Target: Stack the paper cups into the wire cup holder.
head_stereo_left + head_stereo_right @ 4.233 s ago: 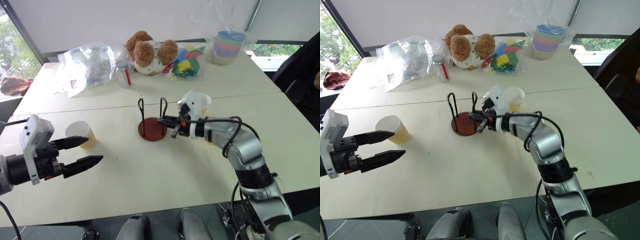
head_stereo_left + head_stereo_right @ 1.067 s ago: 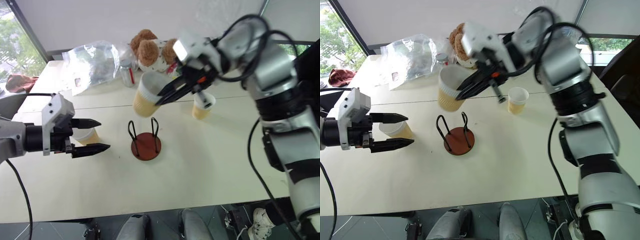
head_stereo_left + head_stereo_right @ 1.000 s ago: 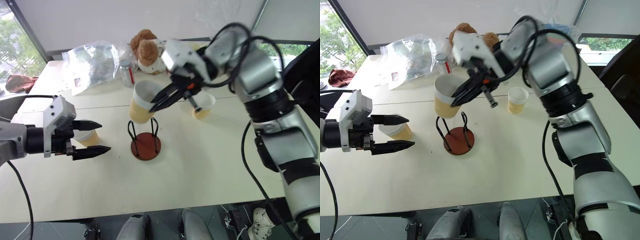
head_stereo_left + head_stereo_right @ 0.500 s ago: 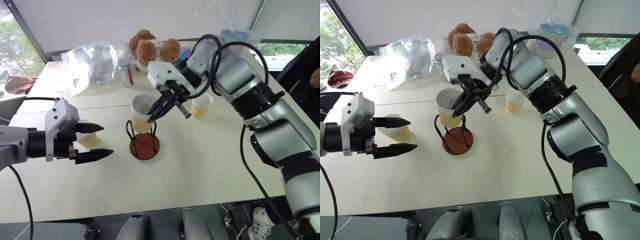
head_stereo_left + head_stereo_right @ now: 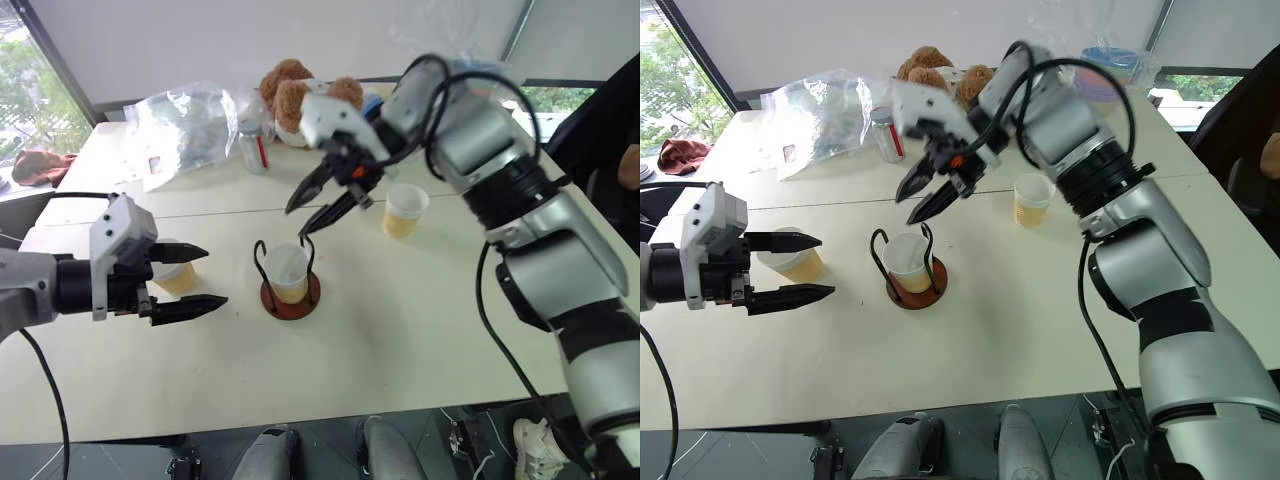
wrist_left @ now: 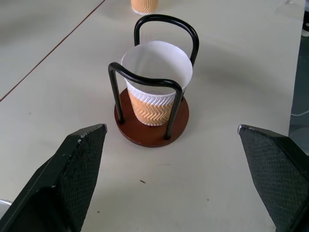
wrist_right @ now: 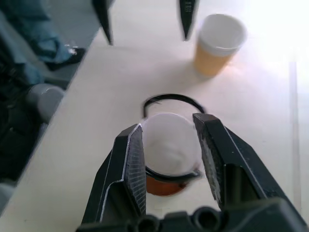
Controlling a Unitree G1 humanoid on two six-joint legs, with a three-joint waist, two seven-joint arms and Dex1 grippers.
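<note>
The right gripper (image 5: 312, 201) hangs above the wire cup holder (image 5: 290, 289), fingers parted and empty, pointing down and leftward, its arm arched high over the counter (image 5: 400, 330). Directly below it, one paper cup (image 5: 287, 271) stands upright between the holder's loops. The left gripper (image 5: 205, 276) is held level, spread wide, holding nothing; a second cup (image 5: 172, 277) stands just behind it, a third (image 5: 404, 210) beyond the right gripper.

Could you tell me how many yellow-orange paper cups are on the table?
3: one cup standing in the wire cup holder, one beside the left gripper, one further right.
</note>
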